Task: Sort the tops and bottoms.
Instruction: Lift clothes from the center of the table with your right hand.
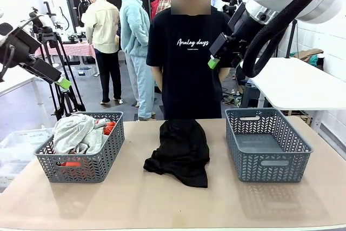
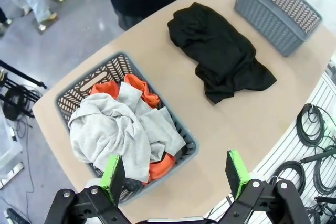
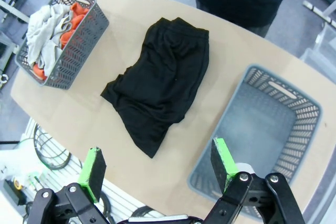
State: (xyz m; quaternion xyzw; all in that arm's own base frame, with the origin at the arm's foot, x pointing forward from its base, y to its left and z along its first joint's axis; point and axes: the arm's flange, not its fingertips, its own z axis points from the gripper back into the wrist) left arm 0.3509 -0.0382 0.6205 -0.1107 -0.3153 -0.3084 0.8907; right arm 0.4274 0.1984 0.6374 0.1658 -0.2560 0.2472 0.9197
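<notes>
Front view. A beige bench (image 1: 162, 198) carries two grey lattice baskets and one loose garment. Left basket (image 1: 81, 163), lower left of the frame: holds the tops, a light grey sweatshirt (image 1: 78, 133) heaped over an orange-red shirt (image 1: 110, 127). Black bottoms (image 1: 181, 152), centre of the frame: lying crumpled on the bare bench between the baskets, touching neither. Right basket (image 1: 267, 163), lower right: nothing visible inside. A person in a black T-shirt (image 1: 189, 63) stands at the far edge, upper centre.

Left tool (image 1: 64, 83), upper left: raised well above the left basket, holding nothing. Left wrist view: its green pads (image 2: 112, 171) stand wide apart above that basket.

Right tool (image 1: 214, 62), upper right: raised above the bench, holding nothing. Right wrist view: its green pads (image 3: 94, 166) stand wide apart, with the bottoms (image 3: 160, 85) at centre.
</notes>
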